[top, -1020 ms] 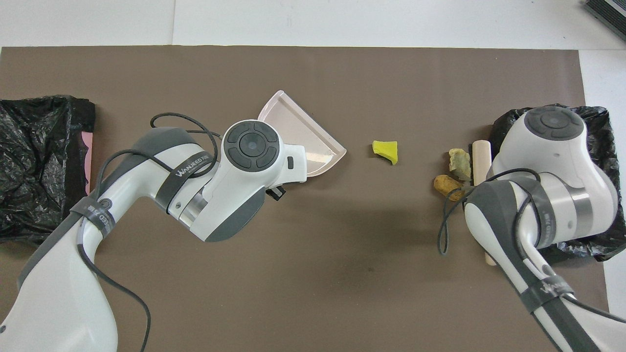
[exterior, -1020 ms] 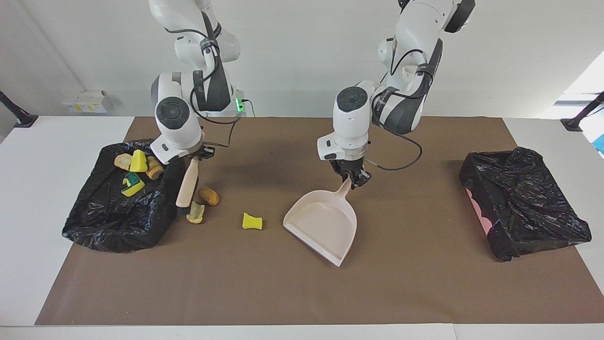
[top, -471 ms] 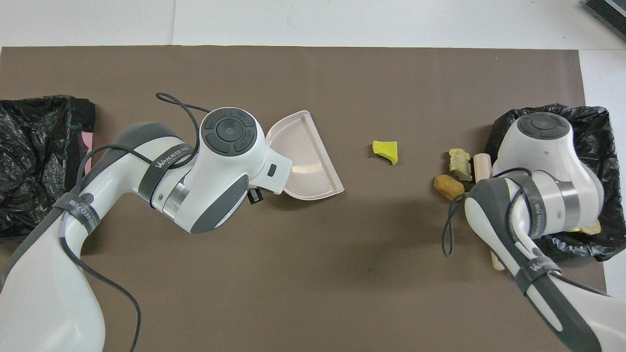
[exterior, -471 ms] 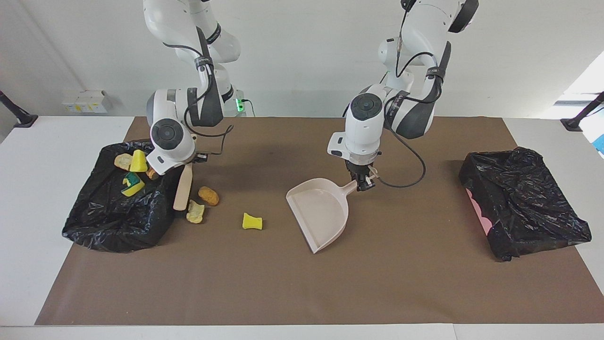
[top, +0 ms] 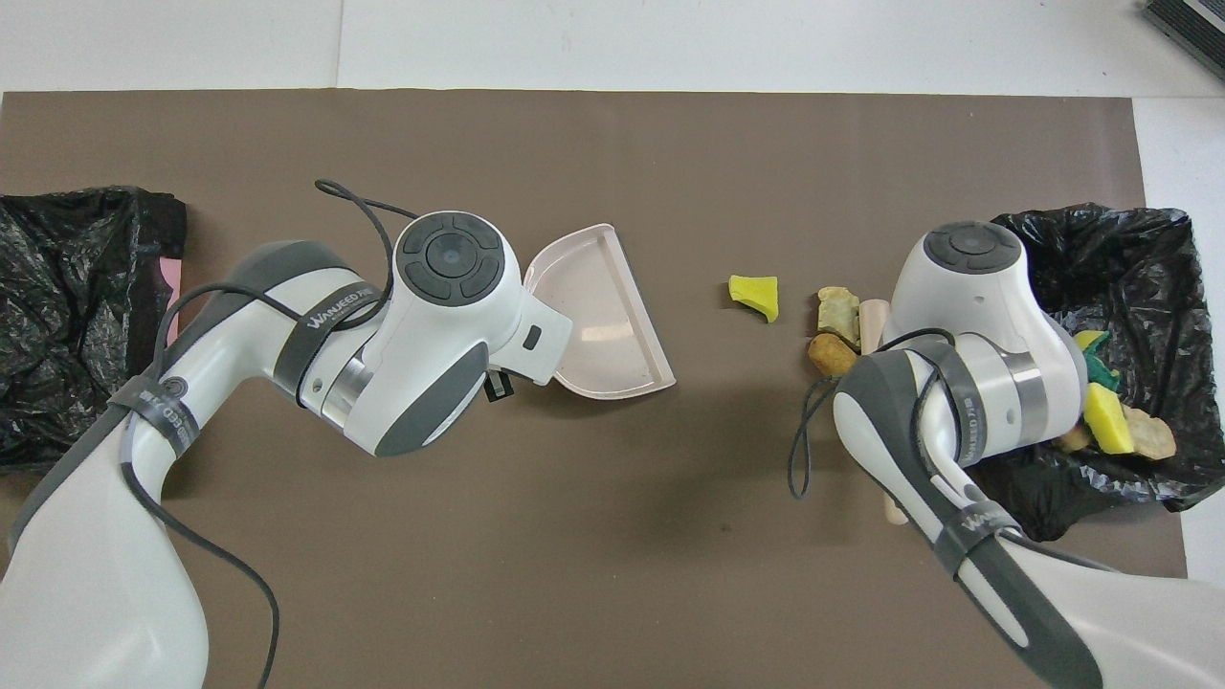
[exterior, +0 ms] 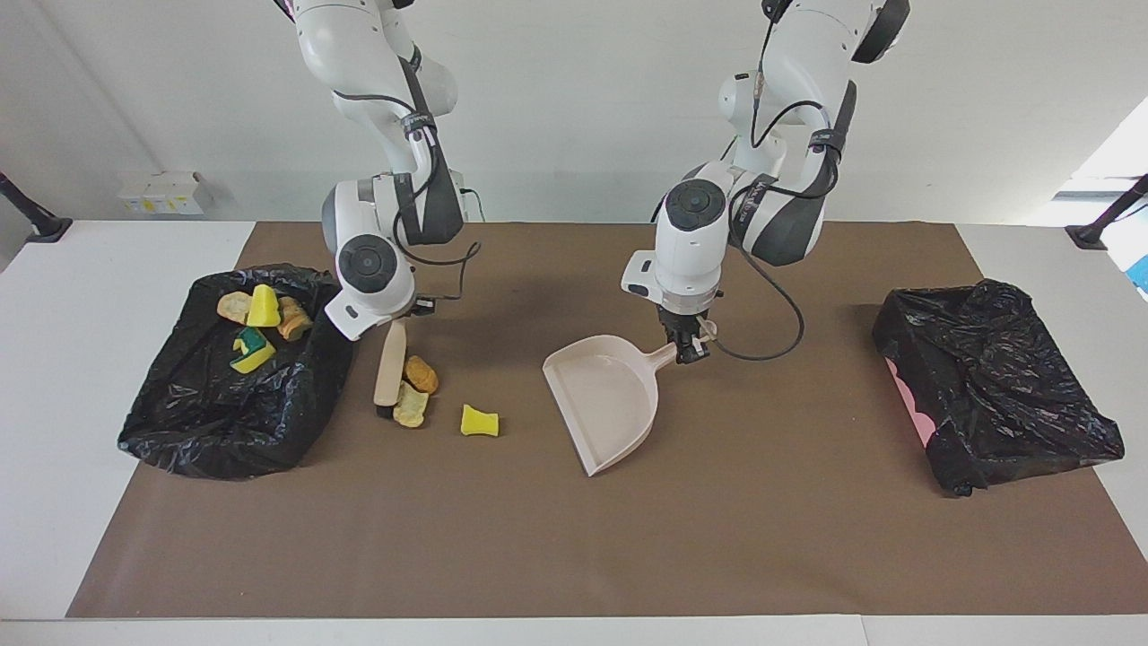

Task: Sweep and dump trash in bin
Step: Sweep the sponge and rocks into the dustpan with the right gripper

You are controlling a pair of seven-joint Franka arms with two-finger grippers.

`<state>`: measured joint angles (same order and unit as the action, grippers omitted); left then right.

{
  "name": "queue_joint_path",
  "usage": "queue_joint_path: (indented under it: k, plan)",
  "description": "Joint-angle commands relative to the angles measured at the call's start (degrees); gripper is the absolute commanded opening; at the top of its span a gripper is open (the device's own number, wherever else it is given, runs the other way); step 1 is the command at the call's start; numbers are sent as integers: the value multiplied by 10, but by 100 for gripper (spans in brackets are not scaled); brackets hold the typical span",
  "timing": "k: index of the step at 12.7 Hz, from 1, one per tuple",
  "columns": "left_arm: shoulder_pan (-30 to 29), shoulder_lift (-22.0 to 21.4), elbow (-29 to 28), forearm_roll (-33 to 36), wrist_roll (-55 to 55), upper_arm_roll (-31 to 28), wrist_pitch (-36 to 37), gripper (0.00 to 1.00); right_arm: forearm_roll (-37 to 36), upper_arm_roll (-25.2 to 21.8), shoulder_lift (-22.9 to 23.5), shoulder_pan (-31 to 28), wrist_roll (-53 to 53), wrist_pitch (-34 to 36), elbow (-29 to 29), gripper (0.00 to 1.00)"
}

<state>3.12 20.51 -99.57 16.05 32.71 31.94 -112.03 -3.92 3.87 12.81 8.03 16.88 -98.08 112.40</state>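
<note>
On a brown-covered bench (exterior: 556, 556), the right tool (exterior: 399, 314) grips a brush (exterior: 390, 368), its bristles touching two bread-like scraps (exterior: 414, 390) near a yellow sponge scrap (exterior: 479, 421); four more scraps lie in the black bin (exterior: 224, 422) at that arm's end. The left tool (exterior: 689, 345) grips a dustpan (exterior: 605, 399) by its handle, mouth toward the scraps. Sweeping looks underway; next, the brush likely needs to push the loose scraps into the dustpan.

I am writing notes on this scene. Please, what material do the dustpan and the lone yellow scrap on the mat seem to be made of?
The dustpan looks like moulded plastic: smooth, pale beige, thin raised rim, slight sheen. The yellow scrap looks like sponge foam: bright, matte, irregularly cut edges; its texture cannot be made out.
</note>
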Motion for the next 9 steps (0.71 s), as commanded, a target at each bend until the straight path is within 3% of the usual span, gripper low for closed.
queue_joint_path:
  k: [1,5,9]
  plan:
    - [-5,-8,-26,-8,17,2,-12,0,38,2,40,37,46,-1,-53,0]
    - [-1,-38,-92,-8,71,3,-95,0,76,3,87,75,49,-4,-104,0]
    - [-6,-45,-106,-8,73,3,-100,0,143,4,105,113,49,-16,-139,0]
